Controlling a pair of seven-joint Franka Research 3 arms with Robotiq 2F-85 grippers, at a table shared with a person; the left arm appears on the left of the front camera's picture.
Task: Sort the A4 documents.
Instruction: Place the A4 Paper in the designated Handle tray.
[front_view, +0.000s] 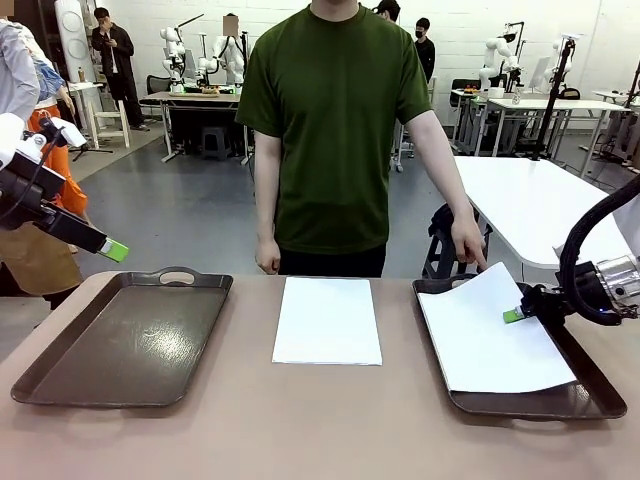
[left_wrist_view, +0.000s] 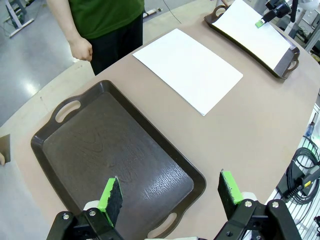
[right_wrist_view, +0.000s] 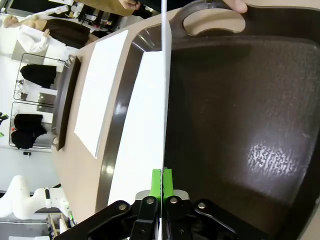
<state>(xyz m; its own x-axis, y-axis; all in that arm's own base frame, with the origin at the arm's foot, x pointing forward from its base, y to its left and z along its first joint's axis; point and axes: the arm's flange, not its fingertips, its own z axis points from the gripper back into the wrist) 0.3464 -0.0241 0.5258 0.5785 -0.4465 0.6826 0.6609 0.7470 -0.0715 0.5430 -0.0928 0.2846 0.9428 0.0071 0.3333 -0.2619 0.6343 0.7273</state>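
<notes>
One white A4 document (front_view: 488, 345) lies in the right dark tray (front_view: 530, 402), its right edge lifted. My right gripper (front_view: 515, 315) is shut on that edge. The right wrist view meets the sheet (right_wrist_view: 164, 95) edge-on, pinched between the green pads of the gripper (right_wrist_view: 162, 182), with bare tray floor (right_wrist_view: 240, 110) beside it. A person's finger (front_view: 470, 262) touches the tray's far rim. More A4 documents (front_view: 327, 320) lie flat at mid-table. My left gripper (front_view: 113, 250) hangs open above the left tray (front_view: 120, 340), holding nothing; in its own view the gripper (left_wrist_view: 170, 187) hovers over the tray (left_wrist_view: 100, 150).
The person stands at the far side of the table, the other hand (front_view: 267, 258) hanging near the edge. A white table (front_view: 540, 200) stands behind on the right. Bare tabletop (front_view: 320, 430) runs along the near edge between the trays.
</notes>
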